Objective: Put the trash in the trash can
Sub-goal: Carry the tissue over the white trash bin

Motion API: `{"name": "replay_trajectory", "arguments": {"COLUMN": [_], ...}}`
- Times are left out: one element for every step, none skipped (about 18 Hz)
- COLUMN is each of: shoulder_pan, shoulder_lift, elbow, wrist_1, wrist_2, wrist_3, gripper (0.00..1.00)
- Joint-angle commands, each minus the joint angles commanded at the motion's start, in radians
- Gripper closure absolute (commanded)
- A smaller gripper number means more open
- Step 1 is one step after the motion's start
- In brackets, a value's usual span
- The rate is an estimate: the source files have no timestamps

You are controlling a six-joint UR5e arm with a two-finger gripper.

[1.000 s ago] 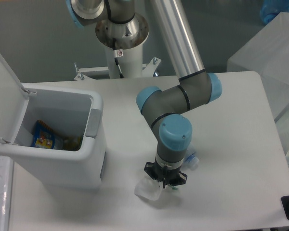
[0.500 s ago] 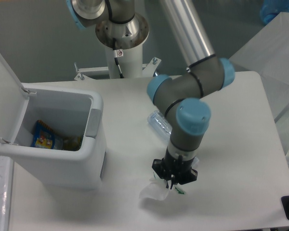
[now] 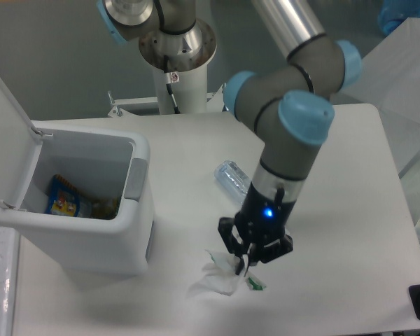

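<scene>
I have just one camera. It sits high up in front of the table and looks down at it. The arm's base is at the far side, the trash can on the left, quite near.

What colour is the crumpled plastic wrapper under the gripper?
White; the crumpled plastic wrapper shows clearly in the fixed camera view.

White crumpled plastic wrapper, green print on it. Plastic bottle clear, bluish tint. Trash can white, white flip lid, grey panel at rim; inside, wrapper blue with yellow and red print. Gripper black, blue light on wrist above. Arm grey with light-blue joint caps. Table white.
</scene>
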Motion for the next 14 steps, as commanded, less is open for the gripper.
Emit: {"name": "replay_trajectory", "arguments": {"shoulder_pan": [0.000, -0.002, -0.003, -0.006, -0.008, -0.011, -0.014, -0.021, -0.026, -0.029, -0.041, -0.060, -0.069, -0.071], "shoulder_lift": [0.023, 0.046, 0.072, 0.103, 0.139, 0.175, 0.213, 0.253, 0.291, 0.316, 0.334, 0.350, 0.361, 0.362], "elbow": [0.000, -0.003, -0.009, -0.023, -0.047, -0.073, -0.098, -0.127, -0.153, -0.175, -0.195, -0.204, -0.207, -0.212], "wrist_1": [0.002, 0.002, 0.000, 0.000, 0.000, 0.000, 0.000, 0.002, 0.002, 0.002, 0.002, 0.002, 0.002, 0.000], "wrist_2": [-0.029, -0.052, -0.071, -0.083, -0.097, -0.114, -0.128, -0.132, -0.132, -0.134, -0.134, -0.132, -0.132, -0.131], "wrist_3": [-0.003, -0.005, -0.005, -0.008, -0.014, -0.017, -0.017, -0.015, -0.014, -0.014, -0.011, -0.011, -0.017, -0.020], "gripper": [1.00, 1.00, 1.00, 1.00, 1.00, 1.00, 1.00, 1.00, 1.00, 1.00, 1.00, 1.00, 1.00, 1.00]}}
